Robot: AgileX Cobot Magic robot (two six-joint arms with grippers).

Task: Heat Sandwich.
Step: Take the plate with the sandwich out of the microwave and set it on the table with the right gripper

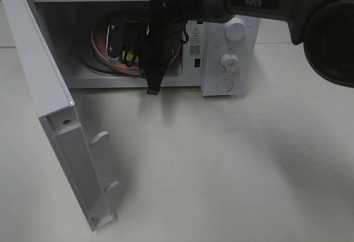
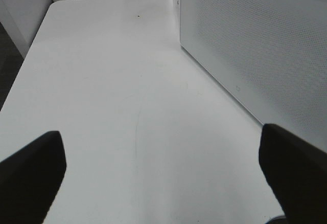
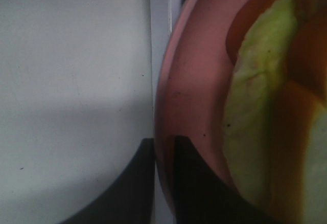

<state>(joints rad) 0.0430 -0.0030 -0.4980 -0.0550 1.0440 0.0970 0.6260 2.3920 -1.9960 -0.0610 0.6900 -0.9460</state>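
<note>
Right fingers (image 3: 163, 183) pinch the pink plate's (image 3: 189, 106) rim inside the microwave (image 1: 229, 59); the sandwich (image 3: 265, 116) lies just beyond them. Left fingers (image 2: 33, 170) spread.

High cam looks down from front onto table (image 1: 221, 164) and open microwave (image 1: 221, 59). Left wrist cam sits low over table (image 2: 112, 106), facing along microwave's perforated side wall (image 2: 255, 45). Right wrist cam is v. close on pink plate (image 3: 189, 91) rim. High and right views share plate (image 1: 99, 37); high and left share table.
</note>
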